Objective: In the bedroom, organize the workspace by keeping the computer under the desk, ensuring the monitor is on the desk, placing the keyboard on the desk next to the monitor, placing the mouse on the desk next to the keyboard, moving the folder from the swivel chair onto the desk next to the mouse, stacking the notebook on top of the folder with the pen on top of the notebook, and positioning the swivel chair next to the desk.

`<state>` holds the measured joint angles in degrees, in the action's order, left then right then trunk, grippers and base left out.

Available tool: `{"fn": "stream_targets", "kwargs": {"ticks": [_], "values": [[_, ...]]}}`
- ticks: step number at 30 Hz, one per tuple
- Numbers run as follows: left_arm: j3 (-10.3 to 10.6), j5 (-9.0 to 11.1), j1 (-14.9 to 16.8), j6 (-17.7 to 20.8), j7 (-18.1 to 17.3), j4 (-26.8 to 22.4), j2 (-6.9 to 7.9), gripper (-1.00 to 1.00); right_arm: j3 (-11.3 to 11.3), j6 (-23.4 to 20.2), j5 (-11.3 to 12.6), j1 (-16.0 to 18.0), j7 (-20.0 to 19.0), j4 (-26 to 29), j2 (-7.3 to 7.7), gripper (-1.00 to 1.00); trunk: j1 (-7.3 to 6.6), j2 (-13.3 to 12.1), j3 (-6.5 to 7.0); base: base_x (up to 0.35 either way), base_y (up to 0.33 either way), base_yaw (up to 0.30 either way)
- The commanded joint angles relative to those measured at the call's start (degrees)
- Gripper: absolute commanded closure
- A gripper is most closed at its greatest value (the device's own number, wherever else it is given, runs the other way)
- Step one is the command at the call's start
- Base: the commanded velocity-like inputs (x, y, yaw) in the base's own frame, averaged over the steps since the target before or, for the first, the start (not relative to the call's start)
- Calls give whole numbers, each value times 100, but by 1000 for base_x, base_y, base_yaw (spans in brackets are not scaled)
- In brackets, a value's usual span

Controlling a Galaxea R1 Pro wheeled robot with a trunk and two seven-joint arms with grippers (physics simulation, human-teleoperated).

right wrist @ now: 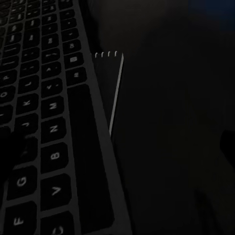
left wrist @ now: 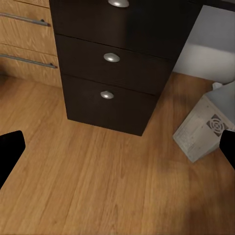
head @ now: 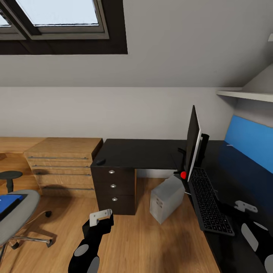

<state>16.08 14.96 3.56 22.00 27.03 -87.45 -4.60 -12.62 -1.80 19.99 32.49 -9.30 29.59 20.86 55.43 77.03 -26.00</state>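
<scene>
Scanning head view left to right: folder (head: 8,202) lay on swivel chair (head: 17,212) at lower left; mouse (head: 100,161) sat on desk (head: 140,153) corner, centre; computer (head: 166,198) stood on floor by desk; monitor (head: 193,142) and keyboard (head: 209,201) sat at right. My left gripper (head: 101,214) hung apart, empty; right gripper (head: 245,206): can't tell. Risk: right arm low, could shove keyboard. Keycaps legible: B, G, V, C.

Soft skylight (head: 57,15) daylight, faint floor (head: 151,242) shadows; right wrist view very dim.
</scene>
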Motion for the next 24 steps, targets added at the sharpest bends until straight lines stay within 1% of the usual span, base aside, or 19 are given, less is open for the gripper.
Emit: {"fn": "stream_targets", "kwargs": {"ticks": [1,4,9,16,21,24], "values": [[9,51,5,15,48,-6,2,-100,-20,-19,50,3,-61,1,-2,-100,0,4,-6,0,0,0],[9,46,5,10,48,-3,2,-100,-16,-21,49,3,-161,2,-2,-100,0,4,-6,47,0,0],[9,38,5,9,48,3,3,-100,-13,-18,49,3,-262,3,0,-100,0,4,-6,209,0,0],[9,34,5,14,49,27,3,-100,-19,-20,49,3,-272,3,-1,-100,0,4,-6,118,0,0],[9,34,5,15,48,34,3,-100,-21,-18,48,3,-268,3,3,-100,0,4,-6,206,0,0],[9,34,5,15,48,35,3,-100,-23,-18,48,3,-266,3,1,-100,0,4,-6,78,0,0]]}}
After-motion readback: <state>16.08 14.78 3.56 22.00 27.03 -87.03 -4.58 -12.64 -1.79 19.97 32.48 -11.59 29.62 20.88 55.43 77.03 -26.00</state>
